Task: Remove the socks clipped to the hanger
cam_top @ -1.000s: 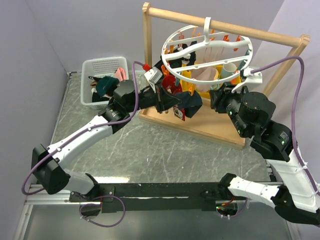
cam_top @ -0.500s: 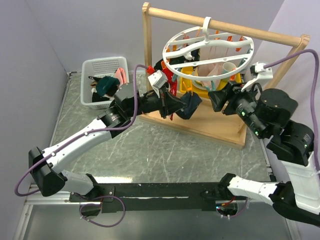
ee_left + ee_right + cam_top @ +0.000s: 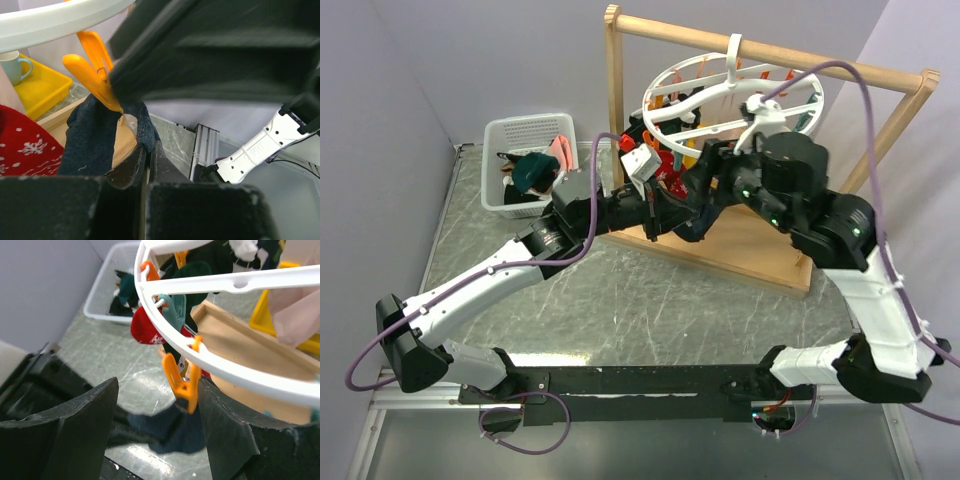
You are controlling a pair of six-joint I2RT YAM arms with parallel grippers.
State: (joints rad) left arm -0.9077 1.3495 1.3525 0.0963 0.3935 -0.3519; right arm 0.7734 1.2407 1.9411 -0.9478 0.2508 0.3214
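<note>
The left gripper (image 3: 147, 152) is clamped on a dark blue sock (image 3: 92, 135), holding it taut below its orange clip (image 3: 182, 382) at the rim of the hanger (image 3: 240, 377). The right gripper (image 3: 157, 395), jaws wide, straddles that clip, probably to pinch it open.

1. My left pincer (image 3: 672, 212) reaches in under the hanger (image 3: 705, 95), clamped on a dark sock (image 3: 698, 222).
2. My right pincer (image 3: 705, 168) sits at the hanger's near rim, just above the left one.
3. The hanger hangs tilted from the wooden frame (image 3: 860, 68).
4. A white basket (image 3: 520, 122) holding socks stands back left on the counter (image 3: 620, 300).
</note>
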